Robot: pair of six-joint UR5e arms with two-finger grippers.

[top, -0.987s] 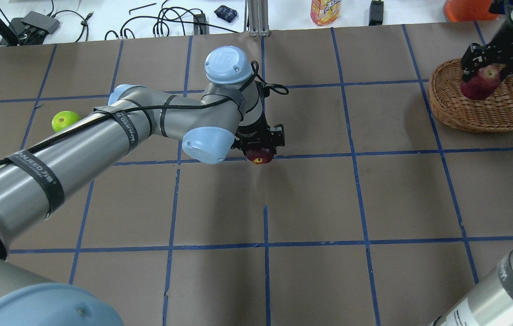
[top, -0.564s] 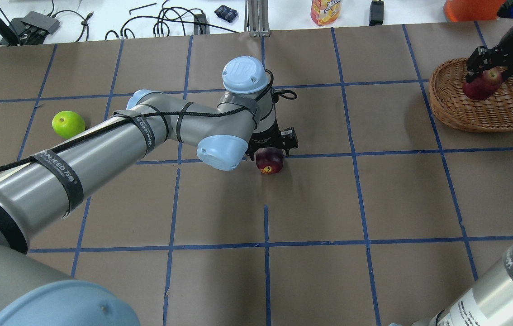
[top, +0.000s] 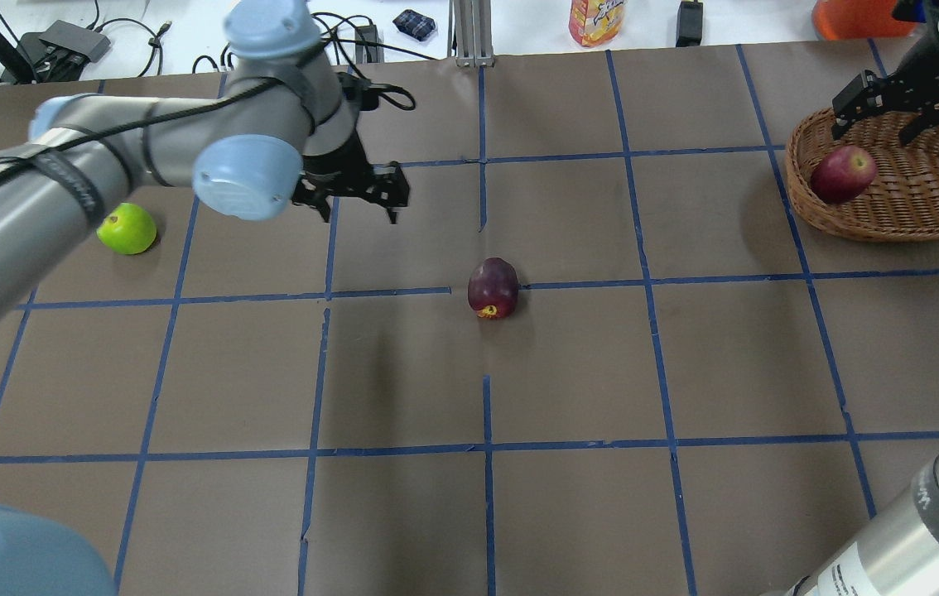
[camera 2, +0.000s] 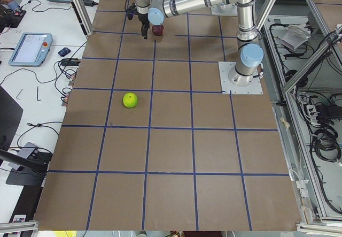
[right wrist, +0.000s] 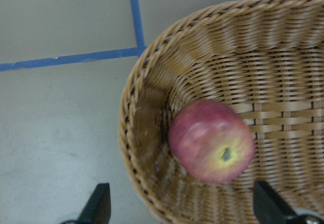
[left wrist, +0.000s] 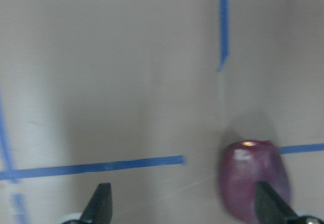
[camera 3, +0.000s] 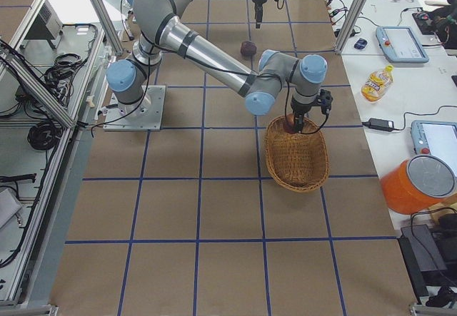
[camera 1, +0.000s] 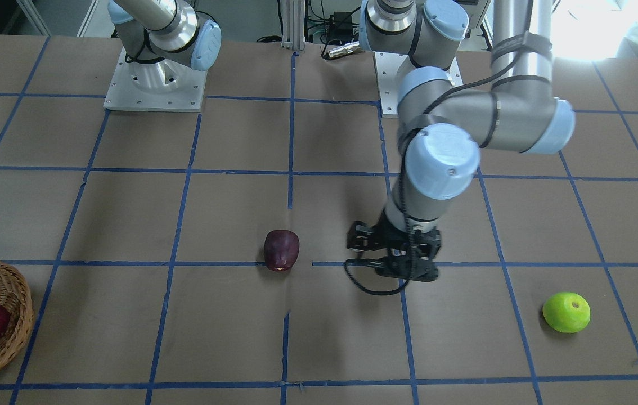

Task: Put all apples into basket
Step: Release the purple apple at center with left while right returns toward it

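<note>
Apples decide this move by where each lies from the two grippers. The red apple [top: 842, 174] already rests inside the basket [top: 875, 228] at the far right of the table. The right gripper [top: 879, 128] hangs above it with jaws spread and nothing between them. The left gripper [top: 358, 203] is likewise spread and empty, raised over bare table between the two loose fruits. The maroon apple [top: 493, 287] sits on the table's middle line, to the left gripper's right and a little closer to the robot. From overhead its longer axis seems to run near-to-far. The green apple [top: 127, 230] lies well apart on the other side, out toward the robot's left edge. The left gripper is nearer the maroon one, while the right gripper is well apart from both. My judgement is that the green apple can only be the left arm's, since it sits farthest from the basket. The maroon apple lies between the two arms and plausibly within the right arm's reach.
</note>
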